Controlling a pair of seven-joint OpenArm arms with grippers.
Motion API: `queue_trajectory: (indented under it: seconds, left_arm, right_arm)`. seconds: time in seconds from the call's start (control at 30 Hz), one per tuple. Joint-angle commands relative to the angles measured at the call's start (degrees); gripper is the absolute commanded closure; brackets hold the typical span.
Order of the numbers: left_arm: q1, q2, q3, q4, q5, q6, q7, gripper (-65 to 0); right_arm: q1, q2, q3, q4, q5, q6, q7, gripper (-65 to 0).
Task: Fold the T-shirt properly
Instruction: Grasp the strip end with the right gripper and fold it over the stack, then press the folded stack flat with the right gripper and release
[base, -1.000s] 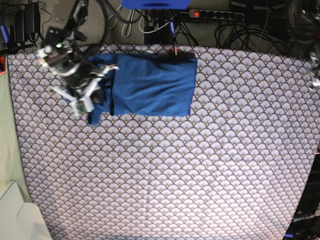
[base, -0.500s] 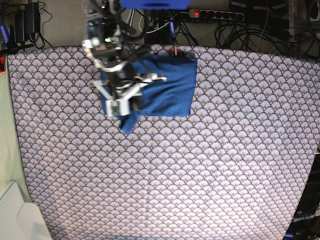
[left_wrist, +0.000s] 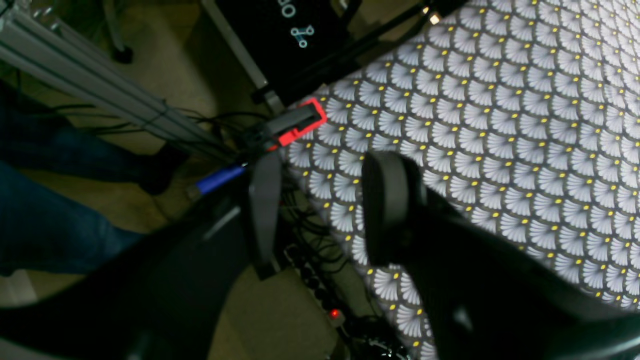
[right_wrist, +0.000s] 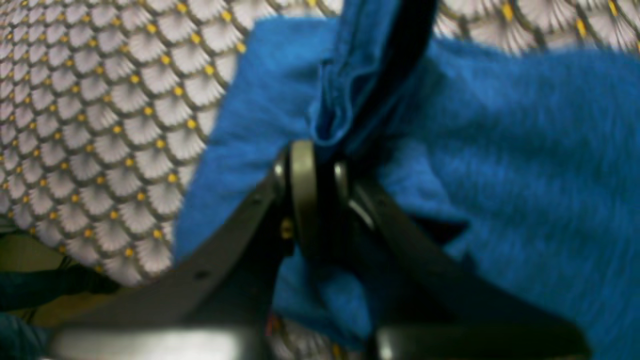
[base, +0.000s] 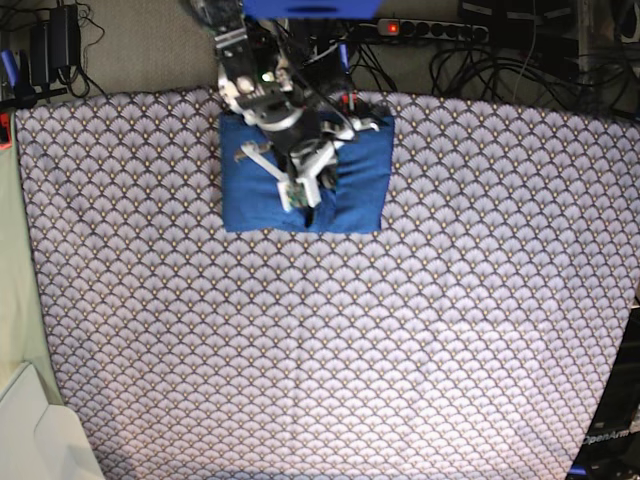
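The blue T-shirt (base: 350, 180) lies as a folded rectangle at the far middle of the scallop-patterned tablecloth (base: 350, 340). My right gripper (base: 305, 200) hovers over the shirt's middle, shut on a bunched fold of its blue fabric (right_wrist: 330, 115). In the right wrist view the fingertips (right_wrist: 302, 190) press together with cloth rising between them, and more shirt (right_wrist: 525, 175) spreads to the right. My left gripper (left_wrist: 322, 215) is open with nothing between its dark fingers (left_wrist: 385, 210). It hangs at the table's edge, away from the shirt.
A red-and-black clamp (left_wrist: 300, 125) grips the cloth's edge near the left gripper, with cables and a power strip (left_wrist: 320, 295) below. A person's jeans-clad leg (left_wrist: 50, 225) stands beside the table. The power strip (base: 430, 28) lies behind it. A white object (base: 30, 430) sits at the lower left.
My right gripper has swung from left of the shirt rightwards over it, carrying the held blue fabric onto the folded body. The loose piece at the shirt's left side is gone.
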Motion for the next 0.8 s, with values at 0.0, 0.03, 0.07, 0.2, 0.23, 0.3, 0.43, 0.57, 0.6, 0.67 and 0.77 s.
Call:
queue_trajectory:
  seconds: [0.0, 0.03, 0.07, 0.2, 0.23, 0.3, 0.43, 0.57, 0.6, 0.67, 0.77]
  left_arm:
    - [-0.11, -1.16, -0.63, 0.89, 0.47, 0.22, -0.71, -26.7]
    - [-0.11, -1.16, -0.63, 0.89, 0.47, 0.22, -0.71, -26.7]
    - [-0.11, -1.16, -0.63, 0.89, 0.47, 0.22, -0.71, -26.7]
    - [-0.11, -1.07, -0.63, 0.89, 0.47, 0.22, -0.53, -26.6]
    - [-0.02, -1.07, -0.63, 0.89, 0.47, 0.22, -0.53, -26.6]
    - [-0.02, -0.98, -0.63, 0.89, 0.47, 0.22, -0.53, -26.6]
    - [-0.11, -0.98, -0.55, 0.89, 0.47, 0.22, -0.53, -26.6]
    - [-0.11, -0.98, -0.55, 0.8, 0.47, 0.22, -0.53, -26.6]
    - [-0.11, -0.98, -0.55, 0.8, 0.47, 0.22, -0.53, -26.6]
    - [-0.11, -0.98, -0.46, 0.8, 0.47, 0.22, -0.53, -26.6]
    - [-0.11, -0.98, -0.37, 0.62, 0.47, 0.22, -0.62, -26.6]
  right_arm:
    - [0.78, -0.57, -0.88, 0.39, 0.52, 0.11, 1.54, -1.1]
    - [1.13, -0.57, -1.32, -0.23, 0.52, 0.11, 1.54, -1.1]
    - [1.92, -0.57, -1.32, -0.93, 0.52, 0.11, 1.54, -1.1]
    - [4.38, -0.57, -1.32, -4.18, 0.52, 0.11, 1.54, -1.1]
    - [4.47, -0.57, -1.32, -4.62, 0.52, 0.11, 1.54, -1.1]
    - [5.26, -0.57, -1.41, -5.15, 0.52, 0.11, 1.54, -1.1]
    - [6.75, -0.57, -3.6, -6.29, 0.52, 0.02, 1.54, -1.1]
    - [7.63, -0.57, -5.36, -6.38, 0.52, 0.02, 1.45, -1.1]
    - [7.72, -0.57, -5.54, -6.38, 0.52, 0.02, 1.45, -1.1]
    - [7.81, -0.57, -5.71, -6.38, 0.6, 0.02, 1.45, -1.2]
    - [8.51, -0.57, -5.8, -6.38, 1.31, 0.02, 1.45, -1.2]
